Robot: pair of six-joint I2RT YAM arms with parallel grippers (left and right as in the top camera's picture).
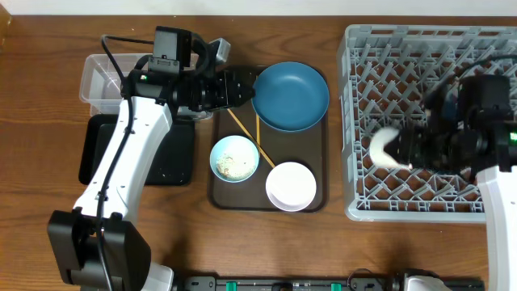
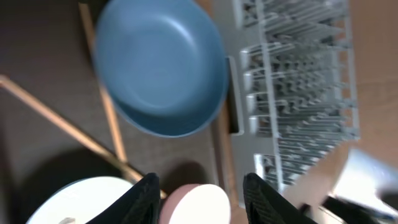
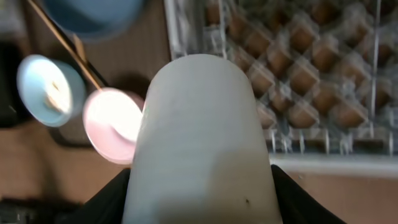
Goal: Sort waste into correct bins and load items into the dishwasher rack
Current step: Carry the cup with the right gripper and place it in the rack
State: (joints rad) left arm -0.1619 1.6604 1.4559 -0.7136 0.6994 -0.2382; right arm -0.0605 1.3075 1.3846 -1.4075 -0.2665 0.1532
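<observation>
My right gripper [image 1: 397, 150] is shut on the small white cup [image 1: 383, 149] and holds it on its side over the grey dishwasher rack [image 1: 428, 48]. The cup fills the right wrist view [image 3: 199, 137] between the fingers [image 3: 199, 202]. My left gripper [image 1: 245, 87] is open and empty at the left rim of the dark blue plate [image 1: 291, 95]. In the left wrist view its fingers [image 2: 202, 199] hang above the tray. Two chopsticks [image 1: 246, 132], the light blue bowl [image 1: 234, 158] with rice and the white bowl [image 1: 291, 186] lie on the brown tray. No napkins or wrapper show.
The dark brown serving tray [image 1: 311, 153] holds the dishes in the middle. The clear tub [image 1: 101, 81] and the black tray [image 1: 174, 158] sit at the left, partly under my left arm. The rack also shows in the left wrist view [image 2: 298, 81] and the right wrist view [image 3: 298, 74].
</observation>
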